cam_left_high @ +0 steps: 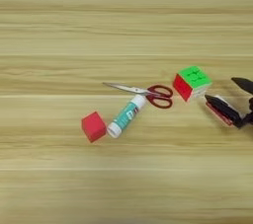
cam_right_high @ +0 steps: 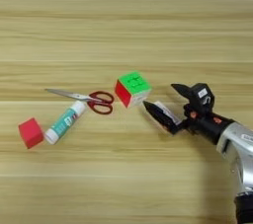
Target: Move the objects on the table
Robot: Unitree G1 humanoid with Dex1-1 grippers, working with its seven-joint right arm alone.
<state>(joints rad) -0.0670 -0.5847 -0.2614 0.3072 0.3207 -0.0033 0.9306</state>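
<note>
The gripper [cam_right_high: 170, 102] stands wide open, its two black fingers spread toward nine o'clock; the lower finger [cam_right_high: 160, 115] lies along or over a flat red-edged card box [cam_left_high: 220, 111], though whether it actually has hold of the box I cannot tell. Just beyond the fingertips, at about ten o'clock, sits the puzzle cube [cam_right_high: 132, 88], near but apart. If the cube is the aim, the fingers should straddle two flat faces squarely before closing, without nudging it into the scissors [cam_right_high: 94, 100] just at its nine o'clock. Further out lie the glue stick [cam_right_high: 64, 123] and, at the far end, the red cube [cam_right_high: 31, 132]. The silver forearm [cam_right_high: 237, 144] enters from four o'clock, held low over the counter [cam_right_high: 123, 20].
</note>
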